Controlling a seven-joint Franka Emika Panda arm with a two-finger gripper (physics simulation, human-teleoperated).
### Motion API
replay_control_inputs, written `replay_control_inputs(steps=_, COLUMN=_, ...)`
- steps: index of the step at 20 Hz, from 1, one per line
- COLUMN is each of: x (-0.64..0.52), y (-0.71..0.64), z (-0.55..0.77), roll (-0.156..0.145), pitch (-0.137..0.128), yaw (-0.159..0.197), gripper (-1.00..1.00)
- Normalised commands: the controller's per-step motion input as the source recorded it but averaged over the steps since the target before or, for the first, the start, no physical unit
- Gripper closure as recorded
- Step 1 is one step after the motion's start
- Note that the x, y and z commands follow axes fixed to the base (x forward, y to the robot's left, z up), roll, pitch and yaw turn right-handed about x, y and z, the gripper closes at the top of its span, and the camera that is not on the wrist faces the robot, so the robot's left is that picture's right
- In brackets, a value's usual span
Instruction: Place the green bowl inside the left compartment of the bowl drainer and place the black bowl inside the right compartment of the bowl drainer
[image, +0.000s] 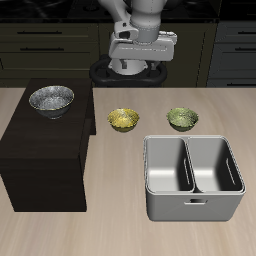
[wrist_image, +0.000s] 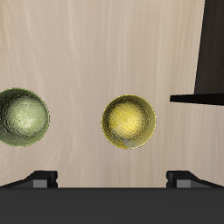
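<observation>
glossy mottled green bowl (image: 182, 118), speckled metallic black bowl (image: 51, 99), matt grey metal bowl drainer (image: 194, 206)

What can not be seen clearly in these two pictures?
- Gripper, exterior view: the jaws are too small and dark to tell open from shut; the wrist view shows only their tips.
- Black bowl: outside the wrist view.
- Bowl drainer: also outside the wrist view.
- Dark box under the black bowl: cut off by the wrist view's edge.
</observation>
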Motion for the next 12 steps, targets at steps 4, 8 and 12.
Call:
replay_control_inputs(steps=4, x=0.01, y=0.32, z=-0.05, roll=-0.008, pitch=0.01, yaw=0.007, gripper=-1.0)
replay_control_inputs(steps=8, x=0.03, y=0.43, z=0.0, roll=-0.014, pitch=0.003, yaw=0.001, gripper=-1.0)
replay_control_inputs(steps=12, x=0.01, y=0.35, z=0.06, roll=-0.008, pitch=-0.014, yaw=-0.007, gripper=-1.0)
